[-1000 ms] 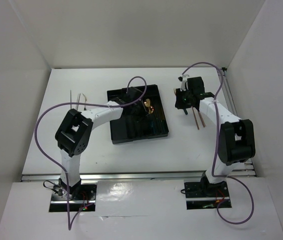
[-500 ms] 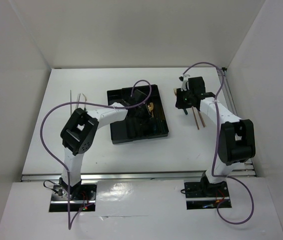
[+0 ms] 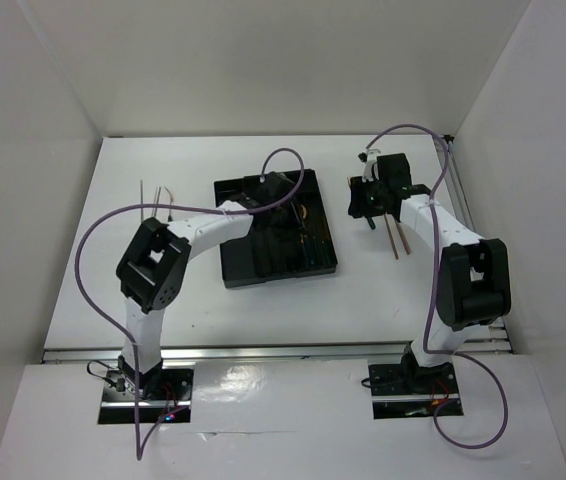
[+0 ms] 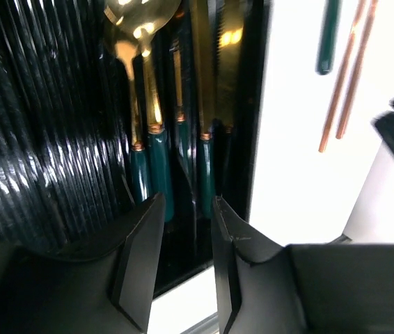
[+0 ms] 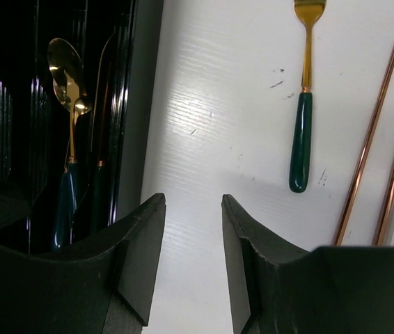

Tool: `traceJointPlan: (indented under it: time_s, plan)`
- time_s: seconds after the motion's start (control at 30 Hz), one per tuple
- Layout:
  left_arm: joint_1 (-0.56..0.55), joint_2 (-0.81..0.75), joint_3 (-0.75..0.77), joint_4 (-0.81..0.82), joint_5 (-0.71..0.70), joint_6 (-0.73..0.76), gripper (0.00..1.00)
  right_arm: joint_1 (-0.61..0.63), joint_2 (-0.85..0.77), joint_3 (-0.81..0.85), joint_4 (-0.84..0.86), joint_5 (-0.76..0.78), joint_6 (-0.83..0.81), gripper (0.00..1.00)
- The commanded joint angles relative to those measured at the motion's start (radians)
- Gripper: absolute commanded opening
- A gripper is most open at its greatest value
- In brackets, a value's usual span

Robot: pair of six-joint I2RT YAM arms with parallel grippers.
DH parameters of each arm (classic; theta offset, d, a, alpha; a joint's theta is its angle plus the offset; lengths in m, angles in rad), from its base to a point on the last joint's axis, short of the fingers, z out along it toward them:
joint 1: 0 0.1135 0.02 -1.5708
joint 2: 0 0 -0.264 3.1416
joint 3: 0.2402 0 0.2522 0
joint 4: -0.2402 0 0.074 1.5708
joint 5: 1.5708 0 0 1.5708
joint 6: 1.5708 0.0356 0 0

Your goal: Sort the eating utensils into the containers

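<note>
Hovering left gripper (image 4: 187, 209) over tray (image 3: 231, 270) right compartment, jaws parted, holding nothing; utensils (image 4: 156, 163) lie grouped there. Right gripper (image 5: 192, 209) likewise parted, bare, lining up on fork (image 5: 300, 139) beside chopsticks (image 5: 364, 163), right of tray.

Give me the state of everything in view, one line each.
Tray: on table, partly filled.
Spoons: lying in tray.
Knife: lying in tray, beside spoons.
Fork: on table, unsorted.
Copper chopsticks: on table beside fork, unsorted.
Left pincer: open, empty, over tray.
Right pincer: open, empty, over table.
</note>
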Motion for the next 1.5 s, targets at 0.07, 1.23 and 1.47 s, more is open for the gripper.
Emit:
traceJointPlan:
  time_s: [0.07, 1.23, 1.47]
  plan:
    - [0.007, -0.167, 0.026, 0.012, -0.108, 0.147, 0.46, -0.007, -0.026, 0.004, 0.026, 0.008, 0.003, 0.46]
    - [0.645, -0.502, -0.112, -0.273, 0.164, 0.764, 1.00, -0.090, 0.330, 0.197, 0.178, 0.064, -0.247, 0.38]
    - [0.654, -0.470, -0.082, -0.273, 0.201, 0.755, 1.00, -0.090, 0.319, 0.179, 0.222, 0.100, -0.305, 0.38]
